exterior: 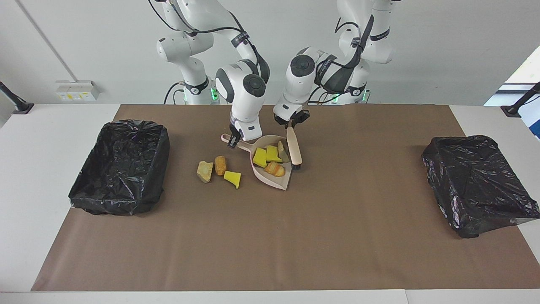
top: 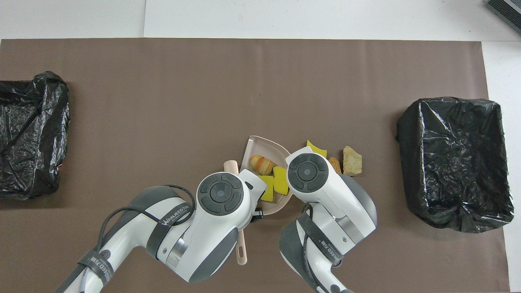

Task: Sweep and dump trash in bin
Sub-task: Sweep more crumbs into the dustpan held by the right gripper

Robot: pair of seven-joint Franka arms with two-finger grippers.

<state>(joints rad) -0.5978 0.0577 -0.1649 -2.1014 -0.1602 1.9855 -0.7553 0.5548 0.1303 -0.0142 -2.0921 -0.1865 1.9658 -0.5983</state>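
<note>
A pink dustpan (exterior: 276,182) lies on the brown mat near the robots and also shows in the overhead view (top: 260,143). It holds several trash chunks: two yellow (exterior: 259,157), one tan, one bread-like (exterior: 274,169). Three more chunks lie on the mat beside it toward the right arm's end: tan (exterior: 205,171), orange-brown (exterior: 220,165), yellow (exterior: 233,179). My right gripper (exterior: 233,141) is shut on the dustpan's handle. My left gripper (exterior: 291,123) is shut on a brush (exterior: 294,150), whose bristles touch the mat at the pan's side. In the overhead view the wrists hide both grippers.
A black-lined bin (exterior: 122,166) stands at the right arm's end of the table, seen also from overhead (top: 454,162). A second black-lined bin (exterior: 479,183) stands at the left arm's end. The brown mat (exterior: 270,245) covers the table's middle.
</note>
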